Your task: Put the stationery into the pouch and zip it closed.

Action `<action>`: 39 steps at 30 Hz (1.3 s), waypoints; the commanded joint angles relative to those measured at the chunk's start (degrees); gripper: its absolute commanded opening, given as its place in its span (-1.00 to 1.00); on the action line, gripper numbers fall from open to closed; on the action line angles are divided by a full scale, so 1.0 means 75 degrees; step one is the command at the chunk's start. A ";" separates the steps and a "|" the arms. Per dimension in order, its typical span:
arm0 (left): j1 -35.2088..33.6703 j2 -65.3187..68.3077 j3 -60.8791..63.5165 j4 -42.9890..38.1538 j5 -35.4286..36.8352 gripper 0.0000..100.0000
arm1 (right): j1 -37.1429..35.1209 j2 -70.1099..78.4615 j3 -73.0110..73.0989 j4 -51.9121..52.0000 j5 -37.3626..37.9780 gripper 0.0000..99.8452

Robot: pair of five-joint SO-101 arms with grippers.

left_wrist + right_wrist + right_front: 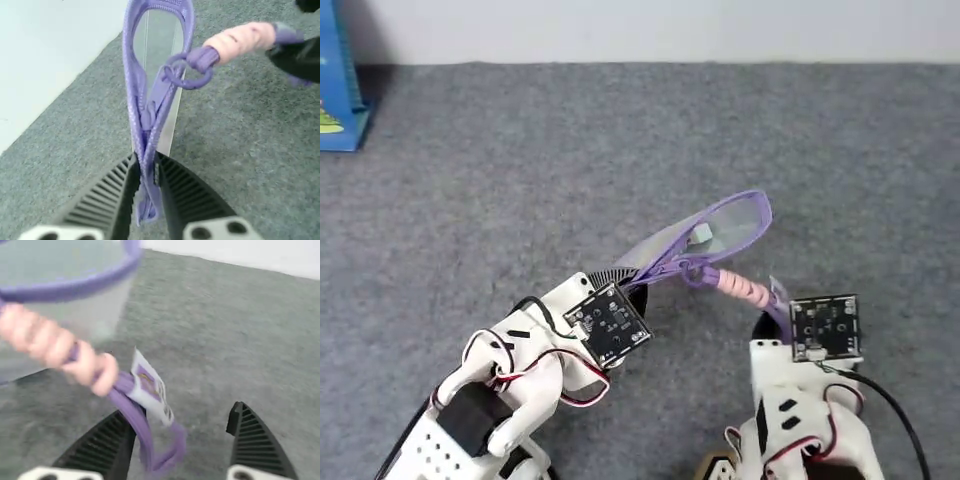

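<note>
The clear pouch (pixel 725 225) with purple zip trim is held off the grey mat, standing on edge. My left gripper (pixel 620 282) is shut on its near end, the purple trim (pixel 131 95) pinched between the jaws (pixel 146 170). A ring on the zip carries a pink braided strap (pixel 740 286) (pixel 240 39) that runs toward my right gripper (pixel 775 310). In the right wrist view the right gripper (pixel 184 411) is open; the strap's purple loop (pixel 145 435) and white tag (pixel 150 387) hang against one finger. A small pale item (pixel 702 234) shows through the pouch's side.
A blue box (pixel 338 90) stands at the far left edge against the white wall (pixel 640 30). Grey carpet-like mat (pixel 500 180) covers the table all around the pouch.
</note>
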 commanded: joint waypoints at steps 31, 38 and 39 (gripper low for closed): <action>-0.0035 -0.0270 -0.0006 -0.0047 0.0117 -0.98 | -0.5339 0.0006 -0.0059 -0.0744 -0.2391 -0.49; -0.0035 -0.0270 -0.0006 -0.0035 0.0117 -0.98 | -0.4988 0.0006 -0.0023 -0.0873 -0.2379 -0.49; -0.0035 -0.0270 -0.0006 -0.0035 0.0117 -0.98 | -0.4988 0.0006 0.0000 -0.0979 -0.2379 -0.50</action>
